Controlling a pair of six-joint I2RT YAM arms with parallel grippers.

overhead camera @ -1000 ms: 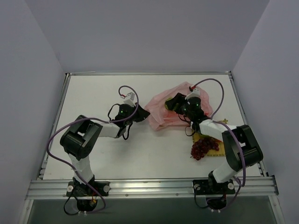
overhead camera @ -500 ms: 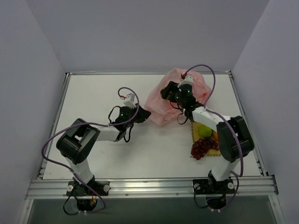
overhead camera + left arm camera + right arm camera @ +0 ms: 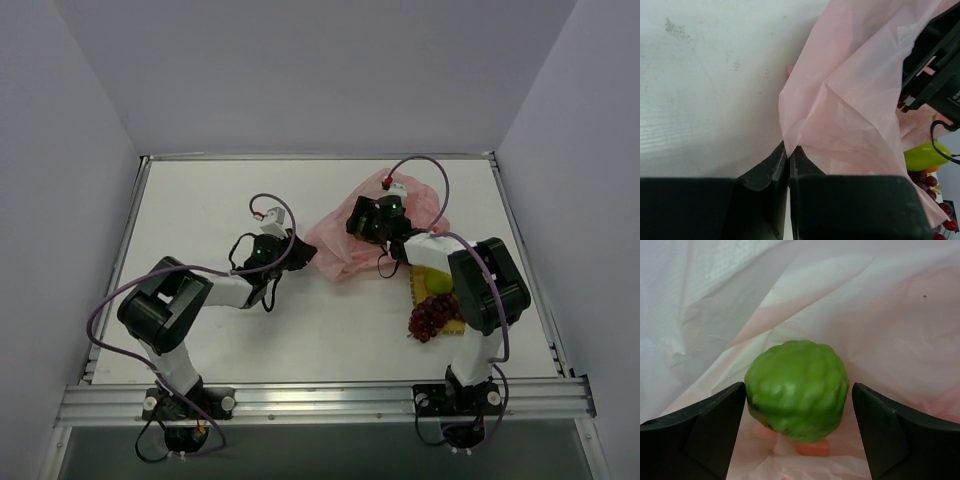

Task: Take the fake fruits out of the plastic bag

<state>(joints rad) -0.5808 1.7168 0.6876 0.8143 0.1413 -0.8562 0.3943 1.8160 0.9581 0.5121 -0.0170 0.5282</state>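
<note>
The pink plastic bag lies crumpled at mid-table. My left gripper is shut on the bag's left edge; the pinch shows in the left wrist view, with the bag spreading away. My right gripper reaches into the bag from its right side and is open. In the right wrist view the bumpy green ball sits inside the bag between the open fingers. The green apple, an orange bit of mango and the grape bunch lie on the yellow mat.
The yellow mat with fruits sits right of the bag, beside the right arm's base link. The table's back edge and side rails bound the white surface. The right arm's black body shows close behind the bag in the left wrist view.
My right gripper lifted toward the back of the bag, then came down into it around the green ball. The bag shifted and changed shape. My left gripper kept its pinch and moved slightly.
</note>
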